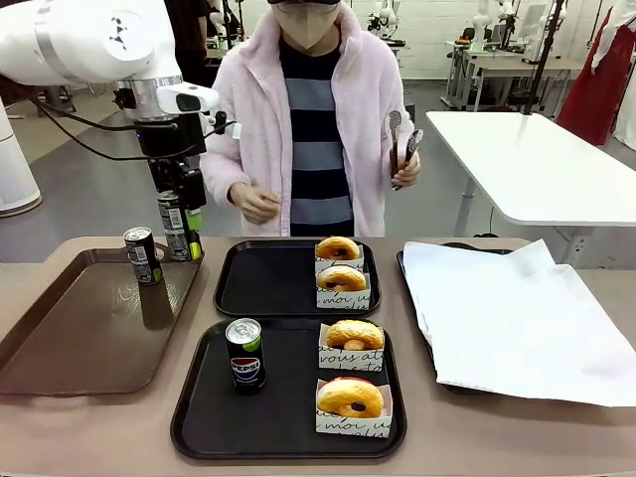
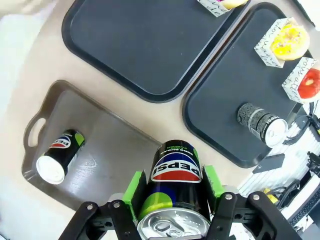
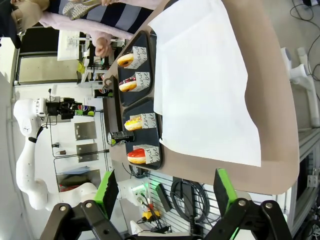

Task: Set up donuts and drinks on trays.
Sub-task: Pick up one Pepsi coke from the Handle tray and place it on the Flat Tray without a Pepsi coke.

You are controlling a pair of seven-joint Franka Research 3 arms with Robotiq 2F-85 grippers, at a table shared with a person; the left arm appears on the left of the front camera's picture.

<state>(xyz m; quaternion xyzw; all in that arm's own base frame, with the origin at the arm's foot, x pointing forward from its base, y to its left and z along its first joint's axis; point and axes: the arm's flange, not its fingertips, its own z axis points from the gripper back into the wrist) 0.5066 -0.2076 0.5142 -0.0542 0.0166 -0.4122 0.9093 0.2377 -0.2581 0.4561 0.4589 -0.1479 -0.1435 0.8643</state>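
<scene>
My left gripper is shut on a black Pepsi can, held upright in the air over the far right corner of the brown tray. From the left wrist, its green pads clamp the can. A second can stands on the brown tray. The near black tray carries a Pepsi can and two donuts in paper holders. Two more donuts sit on the far black tray. My right gripper hangs open with nothing between its fingers.
A large white paper sheet covers another tray at the right of the table. The person stands at the far side holding tongs upright in one hand, the other hand hovering near the far black tray.
</scene>
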